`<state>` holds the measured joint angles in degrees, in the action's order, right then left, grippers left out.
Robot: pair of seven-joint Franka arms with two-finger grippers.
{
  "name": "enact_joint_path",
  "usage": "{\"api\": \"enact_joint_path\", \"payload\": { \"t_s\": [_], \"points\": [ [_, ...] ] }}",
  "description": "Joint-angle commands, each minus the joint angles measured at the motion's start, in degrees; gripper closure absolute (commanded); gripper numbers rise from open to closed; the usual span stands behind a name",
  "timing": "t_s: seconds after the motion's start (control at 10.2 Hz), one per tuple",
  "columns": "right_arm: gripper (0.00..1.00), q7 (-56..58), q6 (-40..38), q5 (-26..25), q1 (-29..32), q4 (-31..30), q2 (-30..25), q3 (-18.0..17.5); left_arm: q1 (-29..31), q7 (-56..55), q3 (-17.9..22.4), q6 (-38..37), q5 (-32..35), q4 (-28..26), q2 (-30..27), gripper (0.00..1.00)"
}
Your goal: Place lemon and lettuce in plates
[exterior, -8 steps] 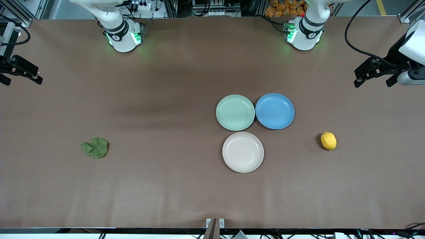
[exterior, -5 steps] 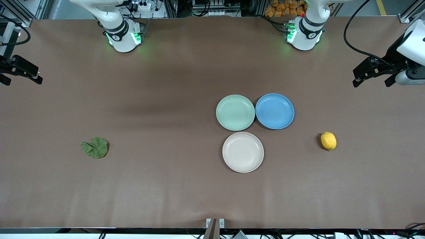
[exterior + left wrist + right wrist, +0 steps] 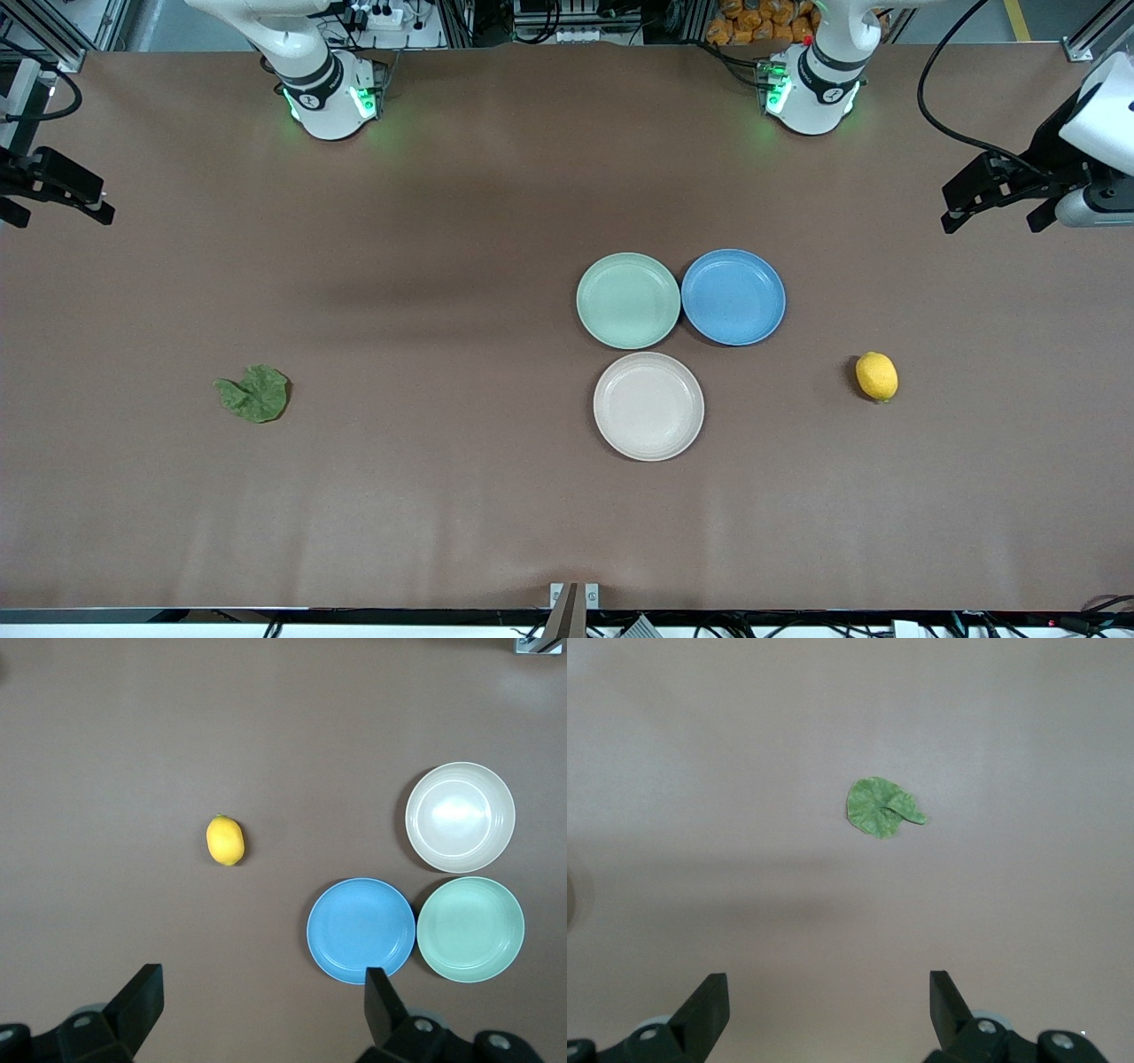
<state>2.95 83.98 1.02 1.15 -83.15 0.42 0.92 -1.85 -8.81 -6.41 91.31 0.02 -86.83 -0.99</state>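
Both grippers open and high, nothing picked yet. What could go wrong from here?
1. The small oval yellow lemon may roll when the open left gripper closes on it.
2. The round blue plate touches the mint green plate, so a drop could land wrong.
3. The flat wrinkly green lettuce leaf may slip from the right gripper.

Front camera high over worktop (image 3: 443, 514), facing arm bases at 12 o'clock. Wrist cameras look straight down from high. Front and left wrist share lemon (image 3: 876, 376) (image 3: 225, 840); front and right wrist share lettuce (image 3: 254, 393) (image 3: 881, 807).
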Motion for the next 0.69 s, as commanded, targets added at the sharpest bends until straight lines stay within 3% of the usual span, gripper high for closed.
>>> {"api": "enact_joint_path", "payload": {
  "t_s": [0.0, 0.59],
  "points": [
    [0.00, 0.75, 0.22, 0.65, -0.18, -1.74, -0.50, 0.49, 0.27, 1.34, 0.17, -1.22, -0.81, 1.67, 1.16, 0.00],
    [0.00, 0.75, 2.85, 0.56, 0.52, -5.70, -0.51, 0.49, -0.69, 1.25, 0.09, -1.22, -0.46, 1.49, 2.74, 0.00]
  ]
}}
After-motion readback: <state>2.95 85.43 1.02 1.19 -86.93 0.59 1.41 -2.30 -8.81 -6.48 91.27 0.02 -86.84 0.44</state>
